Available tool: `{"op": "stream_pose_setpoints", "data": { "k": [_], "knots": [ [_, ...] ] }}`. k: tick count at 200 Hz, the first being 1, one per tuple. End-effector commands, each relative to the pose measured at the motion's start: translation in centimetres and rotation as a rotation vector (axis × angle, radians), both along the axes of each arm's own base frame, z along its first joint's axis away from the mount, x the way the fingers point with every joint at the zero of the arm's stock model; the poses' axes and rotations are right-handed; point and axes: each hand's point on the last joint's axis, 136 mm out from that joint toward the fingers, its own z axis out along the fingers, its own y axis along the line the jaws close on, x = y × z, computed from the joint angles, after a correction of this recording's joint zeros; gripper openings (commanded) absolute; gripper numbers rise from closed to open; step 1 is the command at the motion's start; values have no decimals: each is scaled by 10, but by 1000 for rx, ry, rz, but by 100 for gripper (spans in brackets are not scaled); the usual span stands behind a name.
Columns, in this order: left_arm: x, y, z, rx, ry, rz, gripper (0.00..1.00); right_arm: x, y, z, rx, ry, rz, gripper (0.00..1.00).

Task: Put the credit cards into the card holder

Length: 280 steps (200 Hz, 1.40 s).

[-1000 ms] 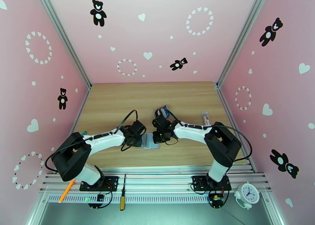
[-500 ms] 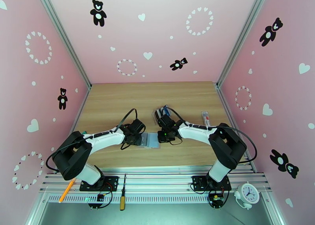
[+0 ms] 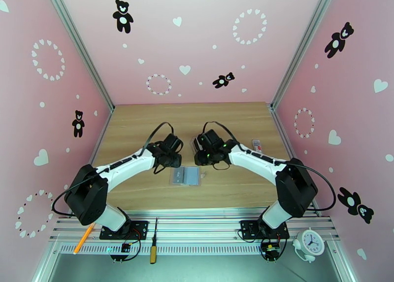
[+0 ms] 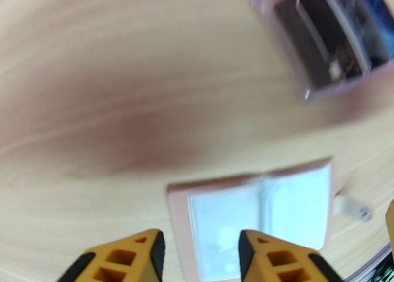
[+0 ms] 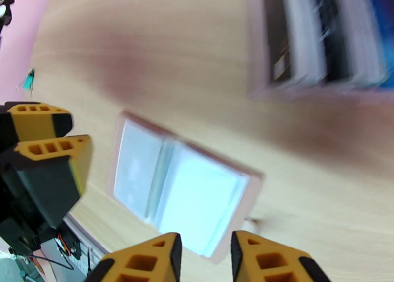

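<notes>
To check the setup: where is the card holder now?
Top view: the card holder lies open mid-table, just on the near side of the left pincer and right pincer.

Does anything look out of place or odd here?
Nothing spilled or damaged. The card holder lies open, flat on the table. A screwdriver and an orange pencil lie stray on the near rail.

The table [image 3: 138, 125] is pale, matt wood grain. The card holder [image 3: 186, 176] has a smooth tan-pink leather-like border and glossy clear plastic sleeves. The rack [image 4: 340, 82] looks clear, shiny plastic
</notes>
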Motion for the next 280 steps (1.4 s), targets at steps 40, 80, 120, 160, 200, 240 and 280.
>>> {"op": "stream_pose_setpoints", "data": {
  "k": [40,80,120,160,200,240,280],
  "knots": [
    [58,-49,8,-199,-13,-37,53,56,-46,33,-95,-114,-42,37],
    [82,-74,0,-264,11,-50,53,87,-61,28,-229,-153,-32,45],
    [95,-81,-18,-322,53,-31,52,104,-62,19,-313,-158,-7,47],
    [100,-91,-25,-378,73,-39,51,110,-66,14,-349,-165,-13,48],
    [106,-99,-29,-422,83,-32,51,115,-70,9,-367,-156,-17,48],
    [111,-101,-36,-440,110,-7,51,118,-72,6,-366,-149,-22,49],
    [113,-96,-50,-406,137,12,48,124,-71,3,-363,-143,-8,53]
  ]
}}
